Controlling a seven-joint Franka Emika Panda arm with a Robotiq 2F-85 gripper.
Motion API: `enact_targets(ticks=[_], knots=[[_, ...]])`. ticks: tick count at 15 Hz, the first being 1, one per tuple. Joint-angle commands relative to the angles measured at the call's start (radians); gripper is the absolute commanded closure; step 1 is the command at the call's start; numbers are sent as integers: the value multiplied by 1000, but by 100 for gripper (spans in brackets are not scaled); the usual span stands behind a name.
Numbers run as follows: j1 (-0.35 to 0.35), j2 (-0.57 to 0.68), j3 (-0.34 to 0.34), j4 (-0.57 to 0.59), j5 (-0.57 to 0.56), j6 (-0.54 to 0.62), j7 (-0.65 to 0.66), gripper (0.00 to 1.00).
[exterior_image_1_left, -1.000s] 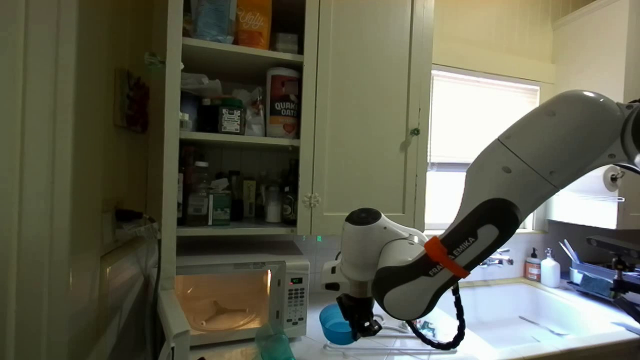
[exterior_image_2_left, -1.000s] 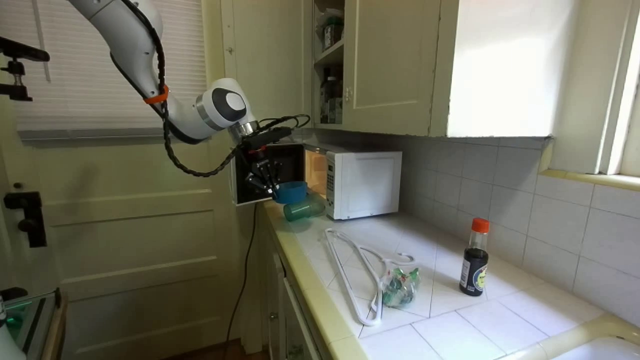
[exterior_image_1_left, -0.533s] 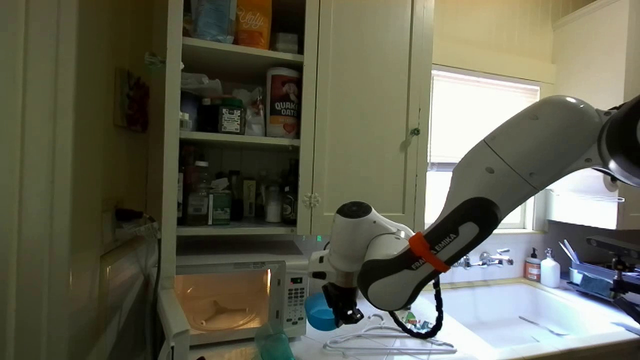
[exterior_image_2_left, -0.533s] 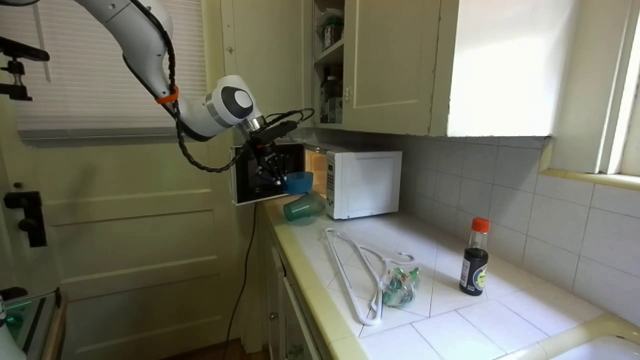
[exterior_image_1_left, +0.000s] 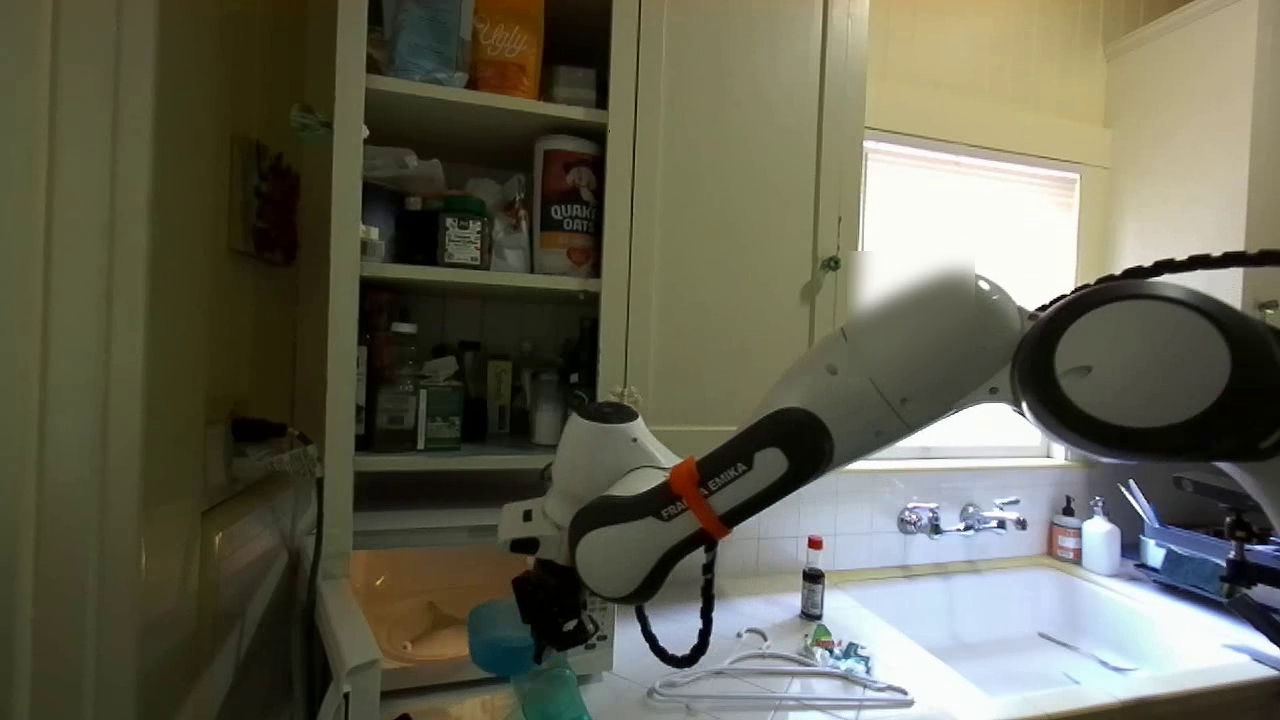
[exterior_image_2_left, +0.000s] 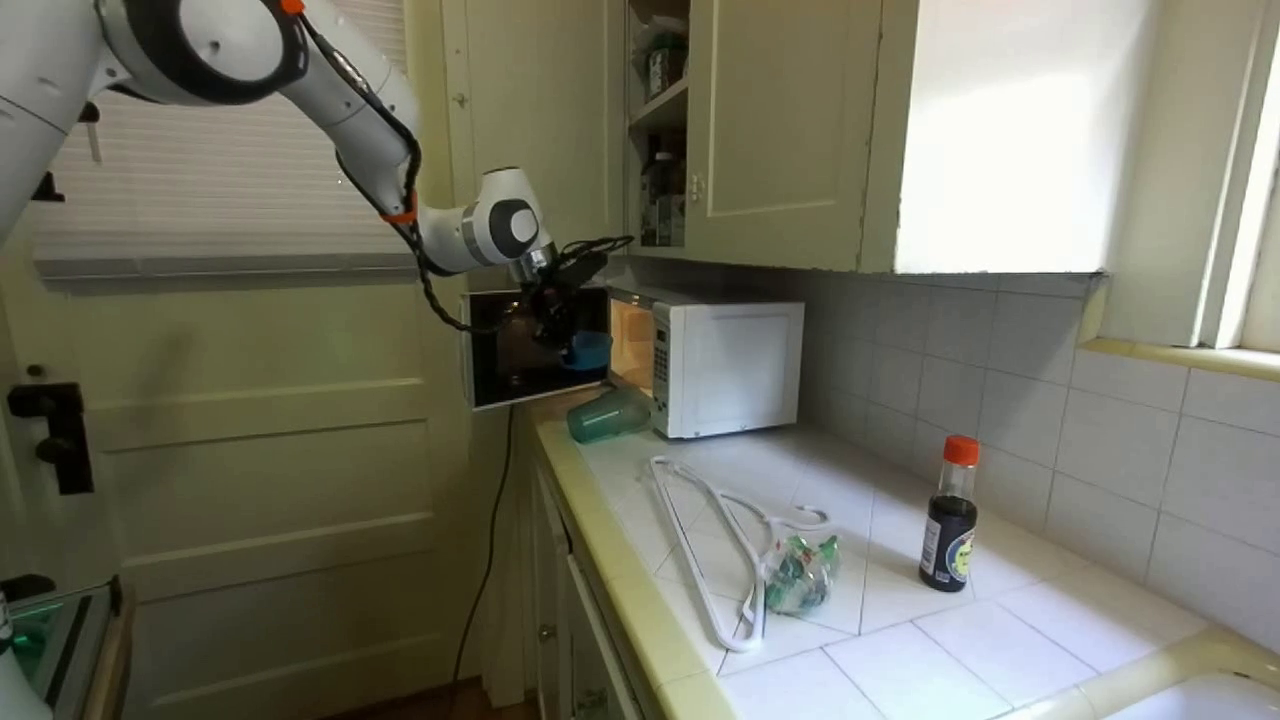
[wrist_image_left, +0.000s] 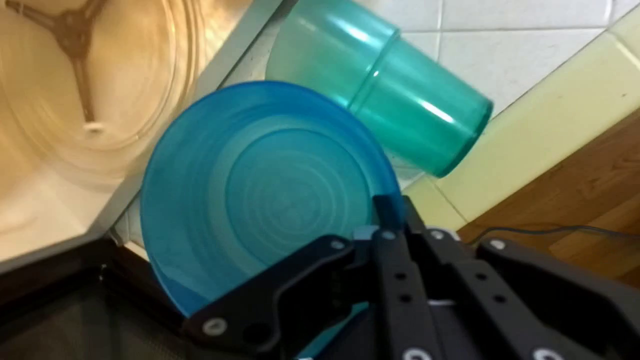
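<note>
Shifted leftward in an exterior view since the earlier frame are the black two-fingered gripper (wrist_image_left: 398, 207) and a round, translucent blue plastic bowl (exterior_image_1_left: 498, 638). Closed on the bowl's rim, the gripper holds it at lower left of the frame, before the lit opening of a white, box-shaped microwave oven (exterior_image_2_left: 728, 370). At upper centre of the wrist view, a translucent green plastic tumbler (wrist_image_left: 417, 102) lies sideways on the white-tiled surface (wrist_image_left: 515, 55), partly hidden by the bowl. Lower centre of an exterior view shows a white plastic hanger (exterior_image_2_left: 740, 645) just beside a crumpled clear-and-green plastic bag (exterior_image_2_left: 803, 575); a red-capped bottle of dark liquid (exterior_image_2_left: 948, 530) stands upright at right.
</note>
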Motion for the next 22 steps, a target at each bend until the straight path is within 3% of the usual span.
enact_targets(ticks=[1, 5, 6, 10, 16, 22], knots=[[36, 182, 1, 254, 47, -141, -149, 99], [114, 307, -68, 467, -7, -292, -174, 99], [87, 226, -59, 328, 23, -212, -145, 99], [97, 243, -66, 355, 25, -219, -147, 99], [146, 343, -108, 461, 37, -83, 130, 99], [213, 427, -137, 574, 12, -138, 295, 99]])
